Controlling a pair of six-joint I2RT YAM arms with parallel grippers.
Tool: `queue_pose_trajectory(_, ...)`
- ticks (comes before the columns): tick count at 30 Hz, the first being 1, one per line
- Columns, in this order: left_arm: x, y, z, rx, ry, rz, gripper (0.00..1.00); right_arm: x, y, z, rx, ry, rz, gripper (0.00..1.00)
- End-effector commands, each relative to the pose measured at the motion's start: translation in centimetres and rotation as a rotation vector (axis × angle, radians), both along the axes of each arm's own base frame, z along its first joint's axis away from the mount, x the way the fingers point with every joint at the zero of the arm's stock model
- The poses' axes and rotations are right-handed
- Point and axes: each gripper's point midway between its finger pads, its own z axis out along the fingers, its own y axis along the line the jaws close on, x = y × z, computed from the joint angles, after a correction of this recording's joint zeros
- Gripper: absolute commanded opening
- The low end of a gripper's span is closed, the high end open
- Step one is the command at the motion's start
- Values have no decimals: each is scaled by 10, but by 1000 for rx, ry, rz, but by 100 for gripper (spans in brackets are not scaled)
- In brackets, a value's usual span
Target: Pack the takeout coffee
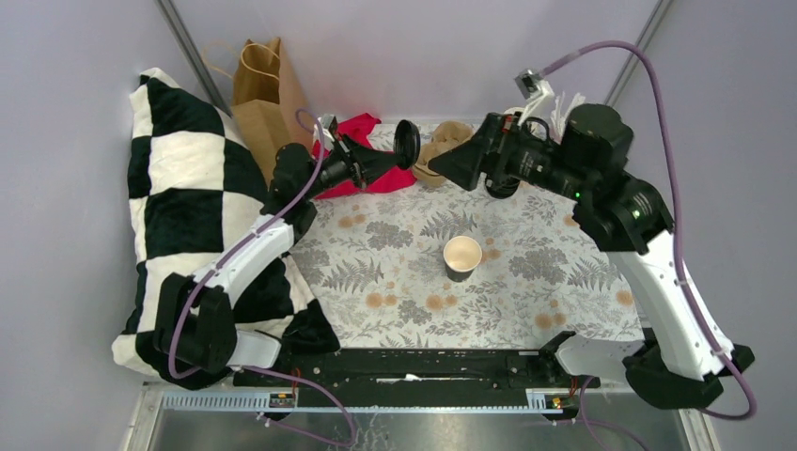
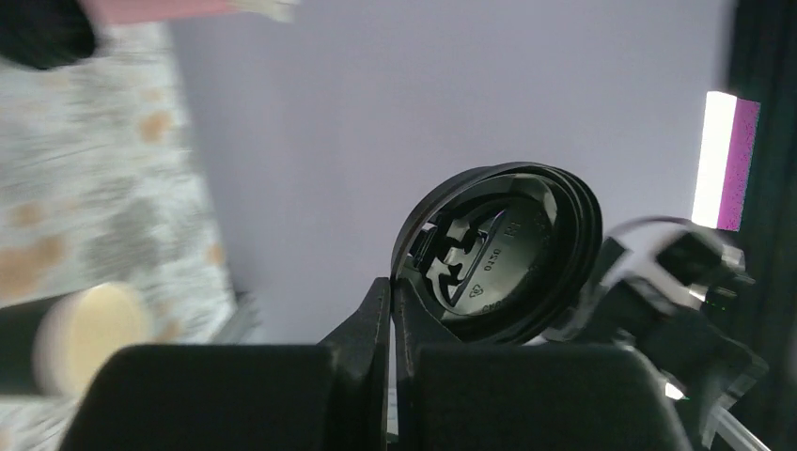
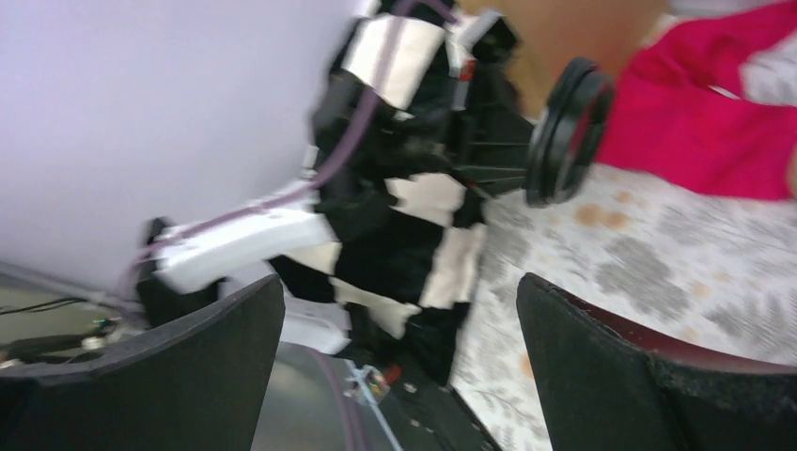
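The paper cup (image 1: 462, 256) stands upright and lidless in the middle of the floral cloth; it shows blurred at the left edge of the left wrist view (image 2: 89, 334). My left gripper (image 1: 395, 156) is shut on the rim of the round black lid (image 1: 408, 143) and holds it on edge in the air at the back of the table. The lid's top faces the left wrist camera (image 2: 498, 254). In the right wrist view the lid (image 3: 568, 132) is seen edge-on. My right gripper (image 1: 442, 162) is open and empty, pointing left toward the lid, a short gap from it.
A brown paper bag (image 1: 265, 94) stands at the back left beside a black-and-white checkered cushion (image 1: 188, 207). A red cloth (image 1: 362, 155) lies behind the left gripper. A stack of brown cup carriers (image 1: 442, 150) lies at the back centre. White sticks (image 1: 564, 103) show behind the right arm.
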Motion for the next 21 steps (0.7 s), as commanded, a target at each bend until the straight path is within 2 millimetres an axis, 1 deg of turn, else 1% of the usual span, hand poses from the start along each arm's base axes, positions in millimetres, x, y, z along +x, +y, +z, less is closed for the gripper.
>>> queue_pose_trajectory(1, -58, 7, 121, -446, -314, -209, 0, -16, 21, 53, 260, -37, 122, 100)
queue_pose_trajectory(4, -66, 8, 136, -484, -366, -247, 0, 2, 30, 40, 218, 54, 103, 100)
queue_pose_trajectory(5, -70, 9, 142, -488, -394, -262, 0, 5, 31, 42, 229, 64, 108, 100)
queue_pose_trajectory(8, -77, 10, 148, -506, -427, -289, 0, 11, 33, 48, 306, 66, 145, 100)
queue_pose_trajectory(12, -79, 6, 143, -523, -405, -308, 0, 20, 28, 51, 408, 130, 213, 100)
queue_pose_trajectory(16, -79, -4, 138, -482, -388, -320, 0, 26, 34, 51, 420, 150, 244, 100)
queue_pose_trajectory(18, -77, -5, 136, -476, -377, -317, 0, 24, 37, 58, 451, 146, 284, 100)
queue_pose_trajectory(21, -74, -6, 133, -478, -362, -315, 0, 19, 41, 57, 479, 145, 354, 100)
